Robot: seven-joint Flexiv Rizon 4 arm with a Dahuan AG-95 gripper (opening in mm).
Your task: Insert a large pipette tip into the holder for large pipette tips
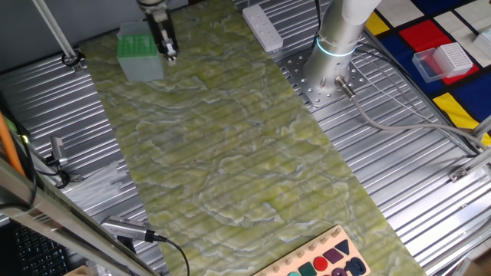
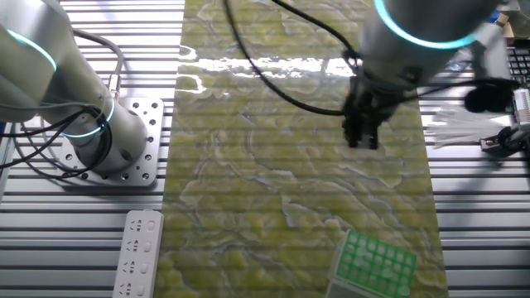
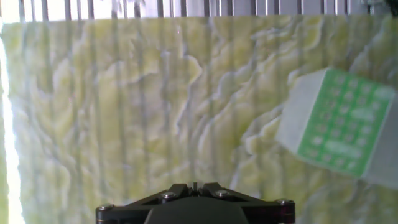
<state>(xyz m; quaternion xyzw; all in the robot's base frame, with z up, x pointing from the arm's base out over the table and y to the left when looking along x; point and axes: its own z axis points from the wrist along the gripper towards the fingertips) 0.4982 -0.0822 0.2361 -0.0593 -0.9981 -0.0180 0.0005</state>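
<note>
The holder for large pipette tips (image 1: 138,54) is a small box with a bright green top and pale body, standing on the yellow-green mat; it also shows in the other fixed view (image 2: 374,265) and at the right of the hand view (image 3: 339,121). My gripper (image 1: 169,52) hangs above the mat just beside the holder, seen too in the other fixed view (image 2: 362,142). In the hand view the gripper (image 3: 194,185) has its jaws closed together on a thin sliver, the large pipette tip; the rest of the tip is too faint to see.
A heap of spare clear tips (image 2: 464,128) lies on the ribbed metal beside the mat. A white power strip (image 1: 262,29) and the arm's base (image 1: 330,69) stand at the mat's other side. A clear box with a white grid top (image 1: 445,60) sits far off. A wooden shape board (image 1: 322,261) lies at the mat's near end.
</note>
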